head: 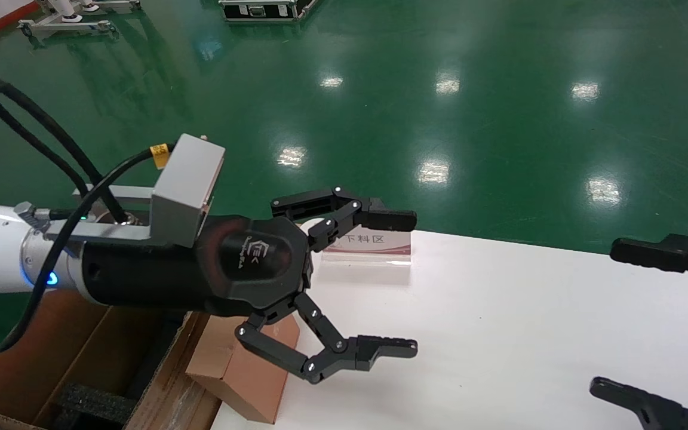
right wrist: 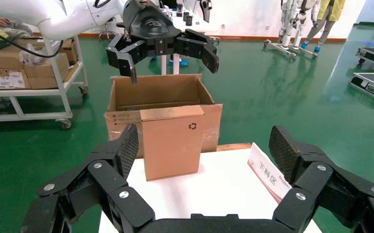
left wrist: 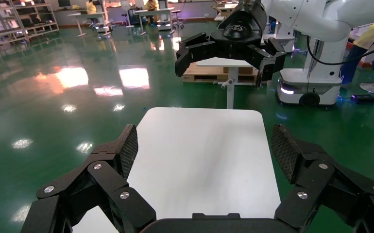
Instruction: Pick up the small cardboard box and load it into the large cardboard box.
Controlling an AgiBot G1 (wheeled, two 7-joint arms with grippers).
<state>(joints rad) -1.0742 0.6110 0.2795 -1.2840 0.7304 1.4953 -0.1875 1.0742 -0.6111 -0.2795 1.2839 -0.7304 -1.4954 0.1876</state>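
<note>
Left gripper (head: pixel 353 280) above small cardboard box (head: pixel 242 367) — sign (head: pixel 368 246) beyond.

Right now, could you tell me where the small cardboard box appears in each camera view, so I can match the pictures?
Head view: the small cardboard box stands at the bottom, left of centre, partly hidden under the left gripper.
Left wrist view: not in it.
Right wrist view: centre, upright on the table edge, in front of the large cardboard box.
Shared landmark: the white table, seen in all three.
</note>
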